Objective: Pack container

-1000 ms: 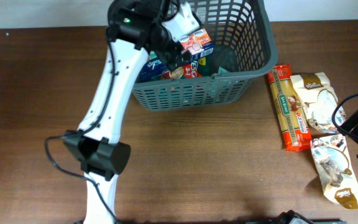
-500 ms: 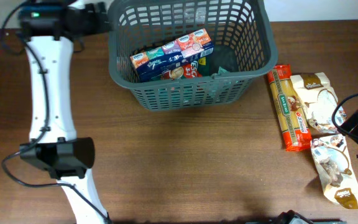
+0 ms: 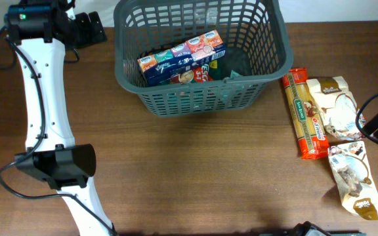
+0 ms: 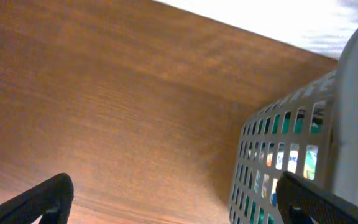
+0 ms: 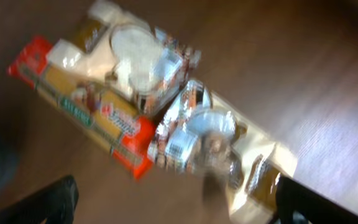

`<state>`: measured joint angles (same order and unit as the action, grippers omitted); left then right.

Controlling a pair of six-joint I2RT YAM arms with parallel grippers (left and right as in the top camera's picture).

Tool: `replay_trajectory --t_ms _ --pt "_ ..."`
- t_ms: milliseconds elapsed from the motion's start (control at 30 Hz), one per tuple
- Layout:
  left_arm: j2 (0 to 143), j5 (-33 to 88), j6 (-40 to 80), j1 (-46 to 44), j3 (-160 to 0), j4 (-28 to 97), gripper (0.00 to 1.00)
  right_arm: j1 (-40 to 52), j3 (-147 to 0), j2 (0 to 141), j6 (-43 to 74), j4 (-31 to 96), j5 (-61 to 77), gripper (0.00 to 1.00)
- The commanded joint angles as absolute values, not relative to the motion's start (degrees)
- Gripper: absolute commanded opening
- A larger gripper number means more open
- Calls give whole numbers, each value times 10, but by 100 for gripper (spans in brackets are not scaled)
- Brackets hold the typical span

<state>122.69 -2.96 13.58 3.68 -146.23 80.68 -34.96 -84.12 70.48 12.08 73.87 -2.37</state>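
Left pincer (image 4: 173, 186): open, both fingers spread wide, nothing between them. It hangs outside the container (image 3: 202, 95), just beside its left wall near the far corner, over bare brown surface (image 3: 209, 170). The left wrist view shows the lattice wall and flared rim close on the right, with coloured packaging visible through the slots.

Right pincer (image 5: 176, 190): open, holding nothing, well to the right of the container.

Container: dark grey basket, upright on the surface at the far middle. A blue carton (image 3: 182, 56) lies inside it against the left half, over further packs that are partly hidden.

Right of the container, apart from its wall, a long orange pasta pack (image 3: 305, 115) lies flat. A beige pouch (image 3: 333, 105) lies against the side of the pasta pack away from the container. A second pouch (image 3: 354, 180) lies farther from the container, toward the near edge. The right wrist view is blurred; these appear to be the same three packs, and no labels can be read.
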Motion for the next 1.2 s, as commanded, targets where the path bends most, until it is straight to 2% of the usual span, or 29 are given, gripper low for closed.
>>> replay_trajectory --t_ms 0,200,400,467,533,600,633,667,733,867,1000,1167 --pt "1217 -23 145 39 -1470 822 99 -353 -843 736 34 694 -45 99" --pt "1217 -23 145 39 -1470 830 99 -352 -843 845 -124 671 112 99" --pt "1217 -24 145 39 -1470 831 99 -356 -843 978 -193 633 107 98" --pt "1217 -24 145 39 -1470 830 99 -357 -843 999 -222 616 94 92" --pt "1217 -24 145 39 -1470 828 99 -357 -843 1015 -277 601 95 79" --pt "1217 -24 145 39 -1470 827 99 -356 -843 1025 -303 580 94 76" --pt "1217 -24 145 39 -1470 827 99 -356 -843 1028 -314 568 94 76" --pt "1217 -24 145 39 -1470 827 99 -356 -843 1029 -318 559 90 82" --pt "1217 -24 145 39 -1470 827 99 -356 -843 1029 -317 534 59 99" --pt "1217 -26 145 39 -1470 828 99 -356 -843 1029 -317 505 -23 99" --pt "1217 -26 145 39 -1470 828 99 -357 -843 1029 -317 547 -73 99" --pt "1217 -25 145 39 -1470 833 99 -356 -843 1029 -309 557 -31 99"
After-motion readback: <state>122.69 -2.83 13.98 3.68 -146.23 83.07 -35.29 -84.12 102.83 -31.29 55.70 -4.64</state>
